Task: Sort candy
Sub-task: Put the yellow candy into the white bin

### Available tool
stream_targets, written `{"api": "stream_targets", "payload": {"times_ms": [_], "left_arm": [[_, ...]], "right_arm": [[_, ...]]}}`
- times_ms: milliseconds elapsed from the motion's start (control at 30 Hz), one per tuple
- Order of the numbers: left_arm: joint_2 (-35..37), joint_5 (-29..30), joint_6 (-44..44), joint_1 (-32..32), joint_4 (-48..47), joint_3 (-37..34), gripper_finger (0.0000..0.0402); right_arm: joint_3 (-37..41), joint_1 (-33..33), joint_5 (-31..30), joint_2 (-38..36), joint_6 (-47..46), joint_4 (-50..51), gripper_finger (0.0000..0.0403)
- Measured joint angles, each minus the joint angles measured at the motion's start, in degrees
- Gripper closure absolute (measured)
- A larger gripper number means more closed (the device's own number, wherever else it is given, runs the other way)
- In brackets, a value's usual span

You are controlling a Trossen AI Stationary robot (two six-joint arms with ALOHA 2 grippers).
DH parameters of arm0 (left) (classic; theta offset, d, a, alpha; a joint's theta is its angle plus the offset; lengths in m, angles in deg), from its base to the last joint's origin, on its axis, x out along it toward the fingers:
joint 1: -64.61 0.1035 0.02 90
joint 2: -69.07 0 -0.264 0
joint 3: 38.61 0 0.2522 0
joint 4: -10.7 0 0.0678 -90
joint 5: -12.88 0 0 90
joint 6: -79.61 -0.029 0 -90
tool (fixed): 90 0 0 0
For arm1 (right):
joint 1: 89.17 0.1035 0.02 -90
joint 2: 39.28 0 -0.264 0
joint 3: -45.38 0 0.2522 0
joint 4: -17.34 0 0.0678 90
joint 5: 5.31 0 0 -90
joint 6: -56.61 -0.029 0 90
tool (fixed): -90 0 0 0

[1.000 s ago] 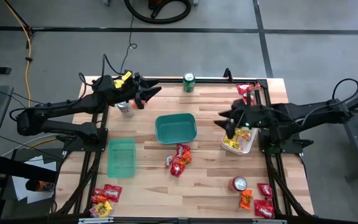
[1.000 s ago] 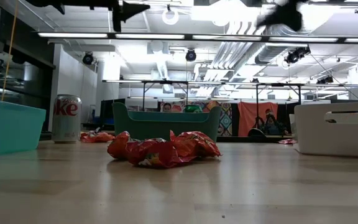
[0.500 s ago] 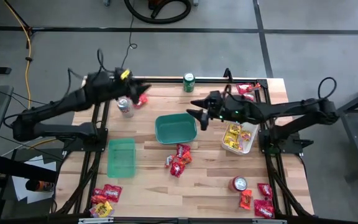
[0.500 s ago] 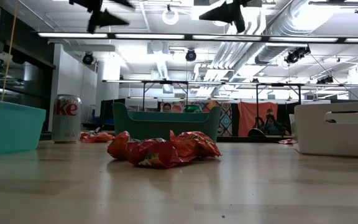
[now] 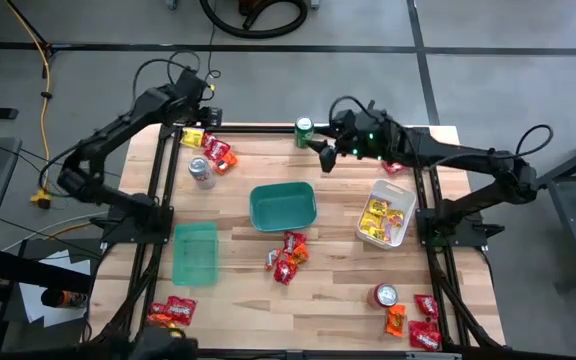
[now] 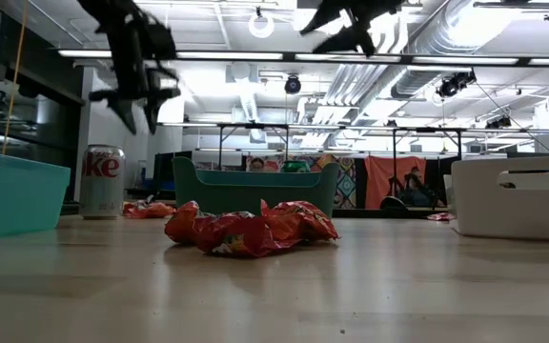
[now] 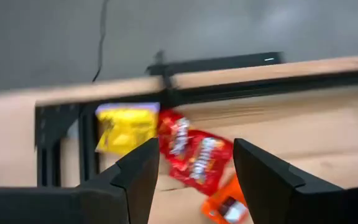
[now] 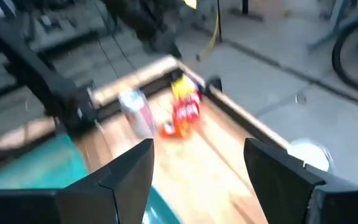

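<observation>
Left gripper [image 7: 191, 171] hangs above the wooden table's [image 5: 338, 250] far-left corner, fingers apart and empty, over a yellow, red and orange wrapped candy cluster [image 5: 211, 148]. Right gripper [image 5: 326, 160], fingers apart and empty, hangs beside the green drink can [image 5: 304, 131]. More candy [image 5: 288, 256] lies mid-table.

The candy lies in scattered heaps of small shiny red, orange and yellow packets. One heap [image 5: 289, 257] sits mid-tabletop, crumpled together. Another [image 5: 211, 148] lies at the far left corner, below my left pincer. Yellow packets [image 5: 379, 220] fill the white bin; more [image 5: 169, 317] lie at the near corners.
</observation>
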Motion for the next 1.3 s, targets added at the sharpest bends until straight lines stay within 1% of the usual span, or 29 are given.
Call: {"api": "stream_targets", "payload": {"times_ms": [100,200,400,633,767,867,967,1100,1300], "left_arm": [[-4.0,0.6,3.9,1.7,0.5,0.0,0.0211],[-7.9,3.4,7.6,2.4,1.0,0.0,0.0211],[-15.9,4.3,11.4,3.6,1.3,0.0,0.0211],[-24.1,5.1,15.9,5.5,1.9,0.0,0.0211],[-26.6,8.8,18.2,6.2,2.5,0.0,0.0211],[-27.2,10.4,18.7,6.5,4.9,0.1,0.0211],[-27.3,9.1,17.8,6.6,8.2,0.2,0.0211],[-28.5,8.4,17.9,6.8,6.9,0.2,0.0214],[-29.8,8.4,17.0,6.6,6.7,0.2,0.0238]], "right_arm": [[-0.1,-3.8,5.3,0.0,0.1,3.9,0.0158],[0.5,-7.4,9.2,0.0,0.0,5.6,0.0158],[0.5,-12.3,13.8,0.1,2.3,6.1,0.0158],[0.6,-13.7,13.9,0.1,2.0,6.1,0.0158],[0.6,-13.7,13.9,0.1,2.4,6.1,0.0158],[0.6,-13.7,13.9,0.1,2.0,6.1,0.0158],[0.6,-13.7,13.9,0.1,2.0,6.2,0.0158],[0.6,-13.7,13.9,0.1,2.2,6.4,0.0158],[0.6,-13.7,13.2,0.1,2.6,6.4,0.0158]]}}
